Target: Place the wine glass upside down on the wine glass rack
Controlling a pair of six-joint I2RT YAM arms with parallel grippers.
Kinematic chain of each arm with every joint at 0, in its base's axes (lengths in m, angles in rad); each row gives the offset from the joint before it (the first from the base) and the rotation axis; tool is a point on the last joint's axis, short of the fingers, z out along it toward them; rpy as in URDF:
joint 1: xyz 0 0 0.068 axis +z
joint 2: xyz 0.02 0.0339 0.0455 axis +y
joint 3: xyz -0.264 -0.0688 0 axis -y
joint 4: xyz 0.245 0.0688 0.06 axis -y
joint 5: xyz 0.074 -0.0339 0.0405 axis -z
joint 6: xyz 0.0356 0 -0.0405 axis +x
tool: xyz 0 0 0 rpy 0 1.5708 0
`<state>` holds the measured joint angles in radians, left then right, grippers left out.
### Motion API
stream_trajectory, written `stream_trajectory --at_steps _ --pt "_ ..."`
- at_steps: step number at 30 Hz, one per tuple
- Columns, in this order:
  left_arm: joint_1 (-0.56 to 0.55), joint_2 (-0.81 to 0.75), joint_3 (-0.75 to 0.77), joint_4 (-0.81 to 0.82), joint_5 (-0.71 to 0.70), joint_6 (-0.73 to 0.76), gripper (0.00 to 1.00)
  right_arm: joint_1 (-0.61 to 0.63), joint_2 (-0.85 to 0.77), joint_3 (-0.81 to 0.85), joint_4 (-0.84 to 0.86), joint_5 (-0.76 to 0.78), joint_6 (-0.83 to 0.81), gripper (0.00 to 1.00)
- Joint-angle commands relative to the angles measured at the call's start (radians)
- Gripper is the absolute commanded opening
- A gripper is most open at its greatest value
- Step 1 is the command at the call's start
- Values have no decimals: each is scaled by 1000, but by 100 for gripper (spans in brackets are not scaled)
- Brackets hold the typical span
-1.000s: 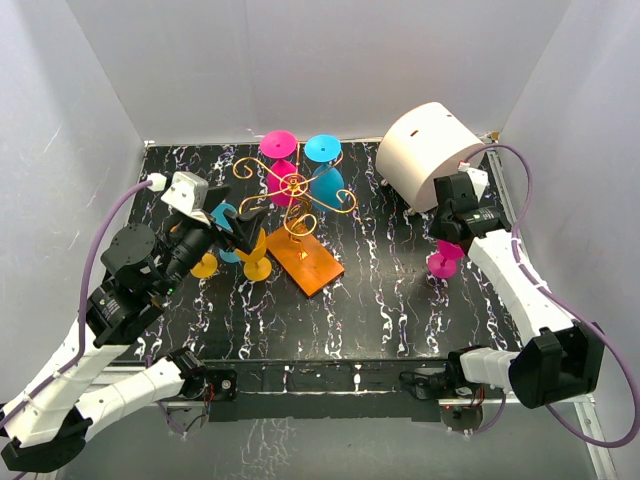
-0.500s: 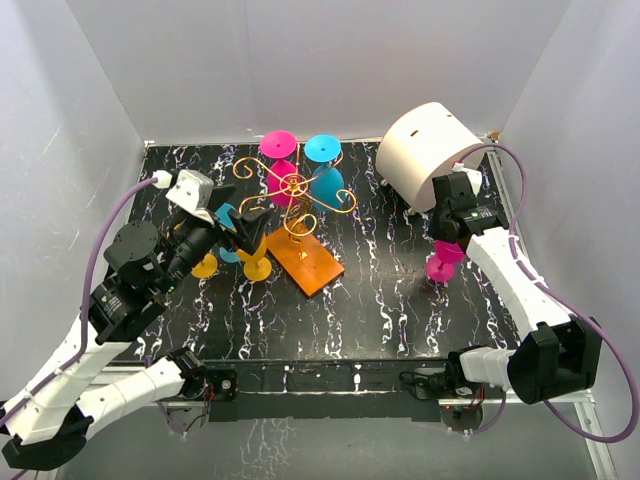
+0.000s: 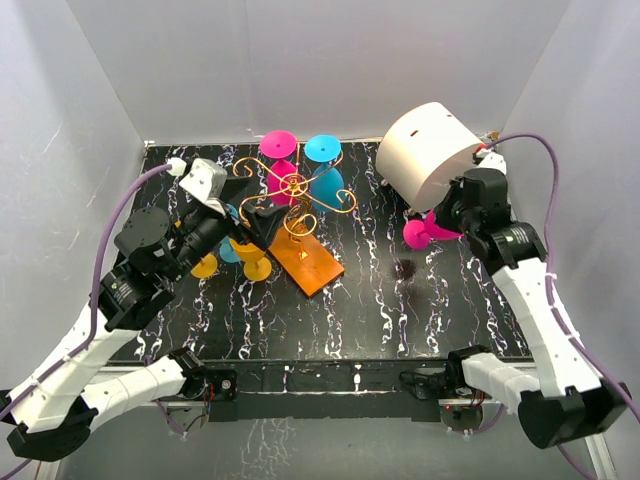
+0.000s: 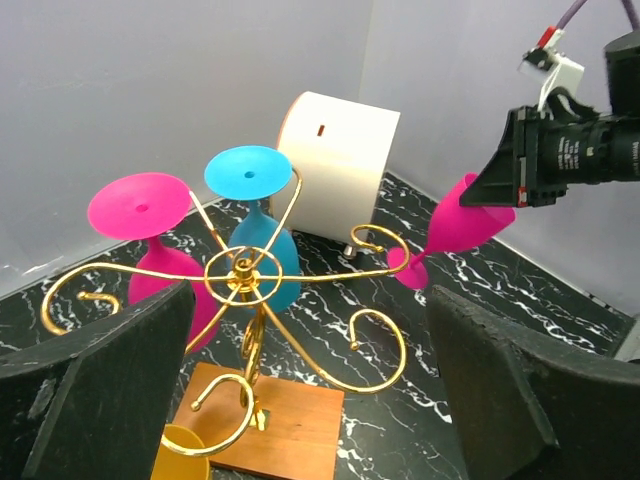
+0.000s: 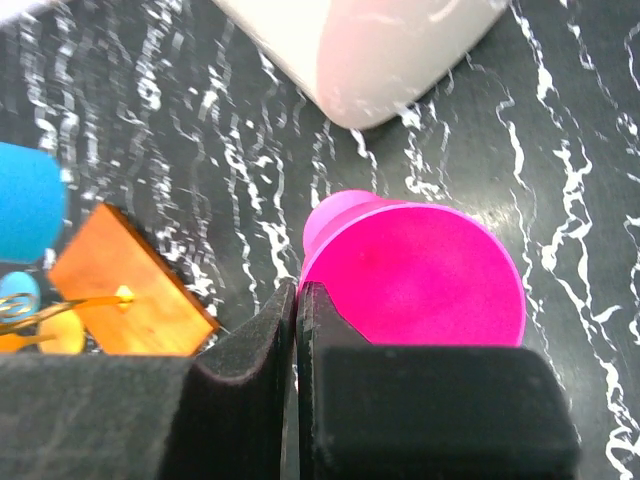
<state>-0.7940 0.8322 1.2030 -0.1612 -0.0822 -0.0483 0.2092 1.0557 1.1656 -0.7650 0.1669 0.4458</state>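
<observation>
Left gripper (image 3: 250, 222): released, jaws wide apart, nothing between them; stands near-left of the rack (image 3: 296, 195).
Right gripper (image 3: 448, 222): clenched on the bowl edge of the pink glass (image 3: 422, 232).
Glass location: in the air, clear of the table (image 3: 380, 310), right of the rack, just near of the white cylinder (image 3: 430, 150).
Glass axis: tilted, bowl high at the right gripper, foot low and pointing left toward the rack; not yet inverted.
Bearing: the rack lies left of the pink glass, well apart. The right arm carries the load; the left arm is nearer the rack.
Free hooks: the curls on the rack's right side look empty; judged the likely target.
Count, yellow glasses (image 3: 257, 268): two, near-left of the rack; hung or standing cannot be told.
Count, blue piece (image 3: 230, 252): one, half hidden behind the left gripper.
Count, rack: one.
Count, hung glasses: two at the far side, feet up: hung pink (image 3: 277, 143) and hung blue (image 3: 322, 147).
Count, cylinder: one.
</observation>
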Motion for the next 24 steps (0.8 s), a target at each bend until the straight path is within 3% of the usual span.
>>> stream_trajectory --at_steps 1,7,13,21,24 --pt "3 22 59 39 73 -39 99 -4 -101 62 117 -47 7 0" --pt "3 100 135 13 215 -112 99 -4 -237 32 225 -47 31 0" --pt "3 163 147 139 375 -235 99 -4 -360 -13 362 -49 96 0" --pt "3 279 132 448 553 -617 98 -4 -433 -34 573 -105 192 0" --pt "3 351 162 550 550 -796 96 -4 -434 -31 627 -130 222 0"
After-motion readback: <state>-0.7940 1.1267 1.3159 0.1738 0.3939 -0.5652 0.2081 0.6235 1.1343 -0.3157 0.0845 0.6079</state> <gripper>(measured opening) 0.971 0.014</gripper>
